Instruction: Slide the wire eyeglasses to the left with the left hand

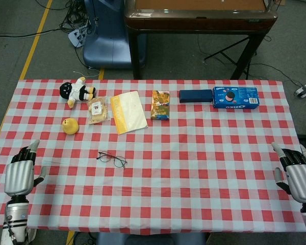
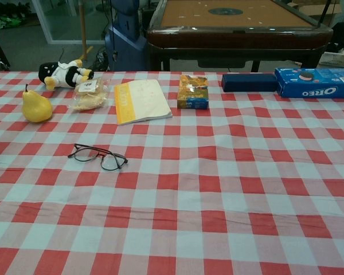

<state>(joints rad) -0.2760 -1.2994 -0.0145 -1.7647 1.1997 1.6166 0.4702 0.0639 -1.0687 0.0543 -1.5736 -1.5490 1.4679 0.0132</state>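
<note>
The wire eyeglasses (image 1: 111, 158) (image 2: 97, 156) lie flat on the checkered cloth, left of the table's middle, with nothing touching them. My left hand (image 1: 19, 173) hovers near the table's front left corner, fingers straight and apart, holding nothing, well to the left of the glasses. My right hand (image 1: 298, 177) is at the front right edge, fingers extended and empty. Neither hand shows in the chest view.
Along the back of the red-checked table (image 1: 204, 168) lie a plush doll (image 1: 76, 92), a pear (image 1: 70, 125), a snack bag (image 1: 97, 110), a yellow booklet (image 1: 128, 111), a small box (image 1: 160, 104), a dark blue case (image 1: 195, 95) and an Oreo pack (image 1: 235, 97).
</note>
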